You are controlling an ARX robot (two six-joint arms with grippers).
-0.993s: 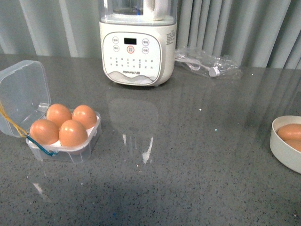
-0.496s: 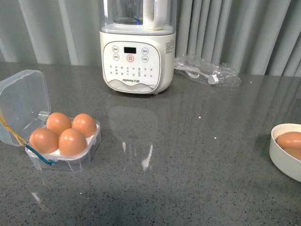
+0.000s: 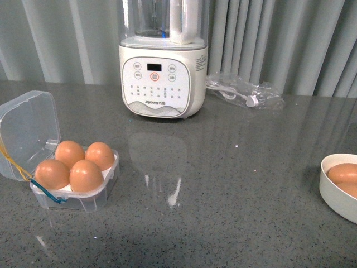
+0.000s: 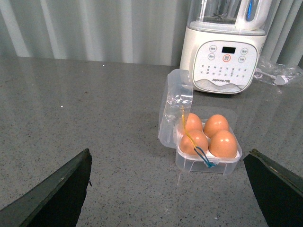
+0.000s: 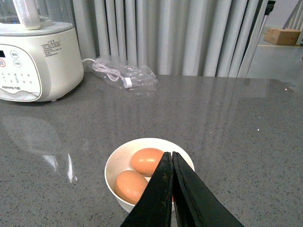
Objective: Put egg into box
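The clear plastic box (image 3: pixel 78 196) stands open at the left of the table, lid (image 3: pixel 28 134) tilted back, with yellow and blue bands on it. Several brown eggs fill every hole of its white tray, two at the front (image 3: pixel 85 175). In the left wrist view the box (image 4: pixel 203 165) lies ahead of my left gripper (image 4: pixel 168 189), which is open and empty, its fingers (image 4: pixel 57 194) wide apart. My right gripper (image 5: pixel 169 155) is shut and empty, over the near rim of a white bowl (image 5: pixel 113 161) holding three brown eggs (image 5: pixel 147 161). Neither gripper shows in the front view.
A white blender (image 3: pixel 163 61) stands at the back centre, with a clear bag holding a cable (image 3: pixel 245 92) to its right. The bowl (image 3: pixel 334 195) sits at the table's right edge. Grey curtains hang behind the grey stone tabletop.
The whole scene has slid lower in the front view. The box, eggs, bowl and blender keep their places relative to each other.
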